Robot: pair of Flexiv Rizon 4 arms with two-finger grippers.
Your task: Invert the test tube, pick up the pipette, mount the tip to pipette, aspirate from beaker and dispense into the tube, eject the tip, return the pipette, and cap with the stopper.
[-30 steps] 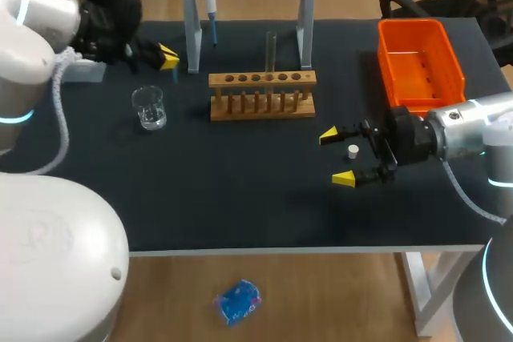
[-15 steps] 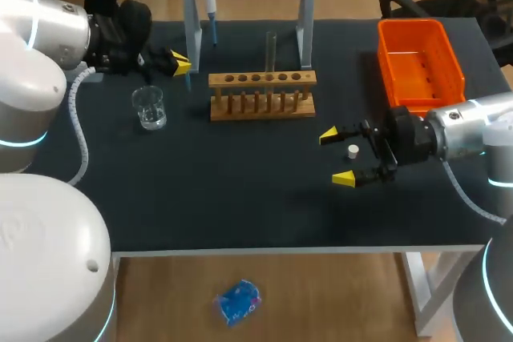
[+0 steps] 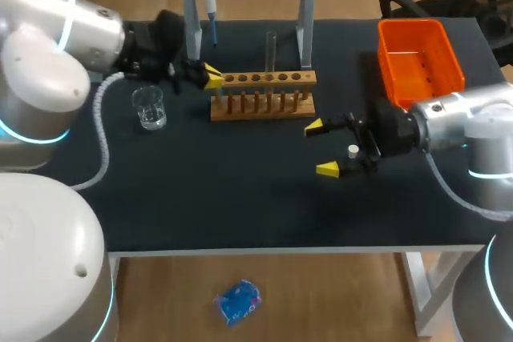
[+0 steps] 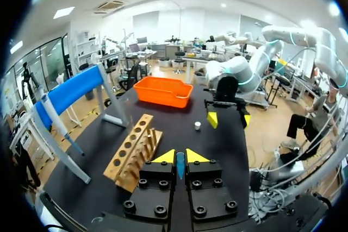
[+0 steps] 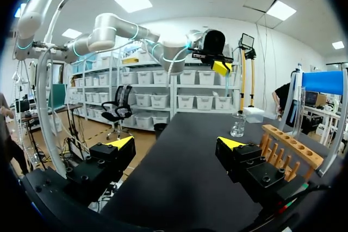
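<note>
By the rack (image 3: 263, 79), left hand (image 4: 180, 156) pinches blue tip (image 4: 180, 168); right hand (image 3: 320, 148) gapes wide.

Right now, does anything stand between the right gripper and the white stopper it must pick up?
Nothing visible does. The stopper lies on the table below the right gripper's open fingers, touching neither as far as the head view shows.
</note>
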